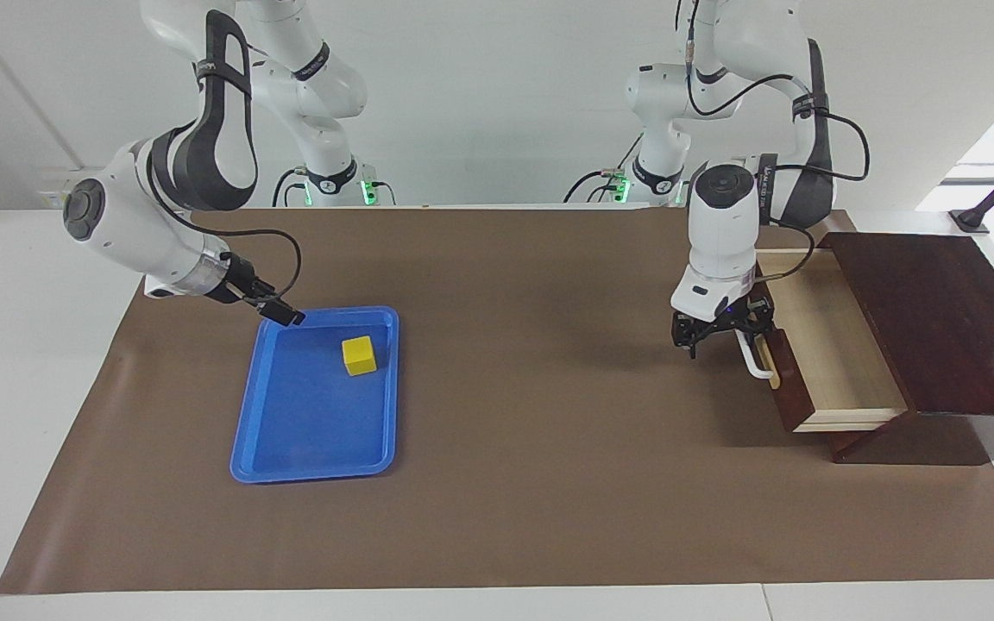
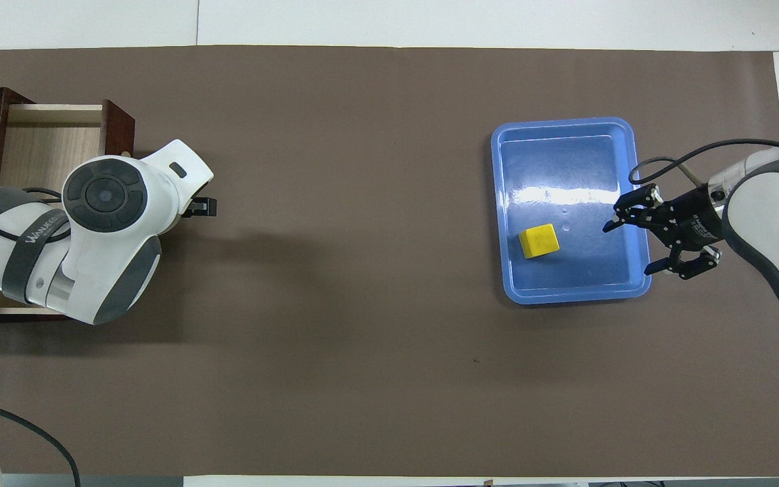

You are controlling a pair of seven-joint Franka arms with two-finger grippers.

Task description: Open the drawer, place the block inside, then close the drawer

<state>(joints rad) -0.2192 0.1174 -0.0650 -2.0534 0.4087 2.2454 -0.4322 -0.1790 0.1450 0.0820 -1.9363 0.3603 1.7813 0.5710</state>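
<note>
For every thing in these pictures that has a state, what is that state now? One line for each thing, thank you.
drawer: pulled open, pale inside showing, nothing in it.
block: lying in the blue tray, not held.
blue tray: flat on the table, holding only the block.
left claw: open, at the drawer's white handle.
right claw: open, over the tray's edge toward the right arm's end, holding nothing.

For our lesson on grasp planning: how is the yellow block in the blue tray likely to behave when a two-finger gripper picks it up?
The block looks like a rigid cube with flat faces, so it should probably sit stable and not roll. It is small, so likely light. The blue tray shines glossily in the overhead view, so an off-centre nudge may slide the block.
</note>
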